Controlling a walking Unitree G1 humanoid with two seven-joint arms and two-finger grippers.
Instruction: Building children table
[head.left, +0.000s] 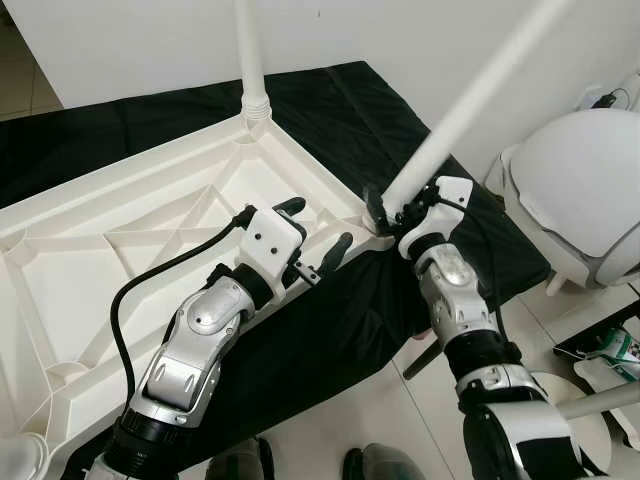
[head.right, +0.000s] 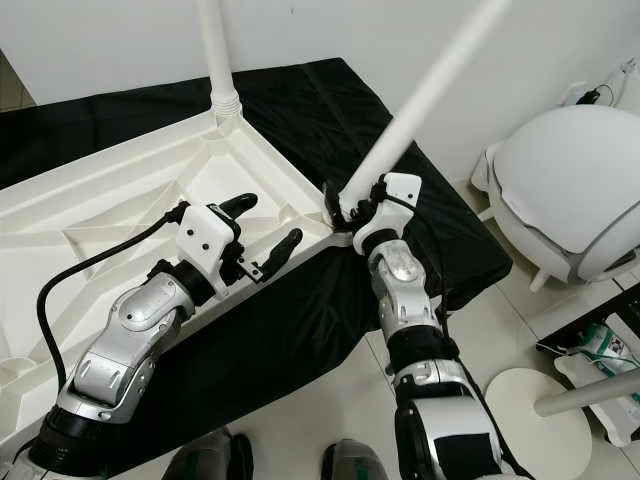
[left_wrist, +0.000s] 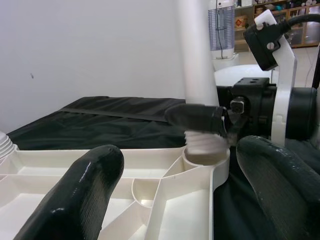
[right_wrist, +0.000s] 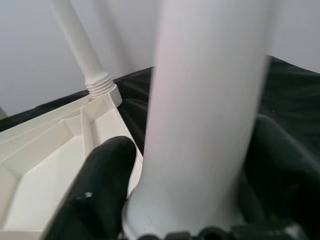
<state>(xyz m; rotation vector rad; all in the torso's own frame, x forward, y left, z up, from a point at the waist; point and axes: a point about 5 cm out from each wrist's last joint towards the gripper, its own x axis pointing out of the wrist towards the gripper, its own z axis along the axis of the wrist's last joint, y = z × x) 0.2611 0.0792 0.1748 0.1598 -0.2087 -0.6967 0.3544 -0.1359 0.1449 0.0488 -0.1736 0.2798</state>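
home room: tiled floor (head.left: 400, 410), white chair (head.left: 585, 190), shelves (left_wrist: 270, 22)

A: Where do the head views look from?

B: From above, facing forward and down. Both share one scene: the tabletop (head.left: 150, 250) upside down on the black cloth (head.left: 330, 110), with both arms reaching out over it. The right eye sits a little to the side, so everything shifts left in its picture.

A: And the wrists?

B: The left wrist view looks low along the left end effector (left_wrist: 175, 195), past its fingers (left_wrist: 75, 200) to the corner socket (left_wrist: 207, 160) and the right end effector (head.right: 358, 205) beyond. The right wrist view is very near: the leg (right_wrist: 205, 110) rises between the fingers (right_wrist: 100, 185), the far leg (right_wrist: 75, 40) behind.

A: Shared part?

B: That corner and leg.
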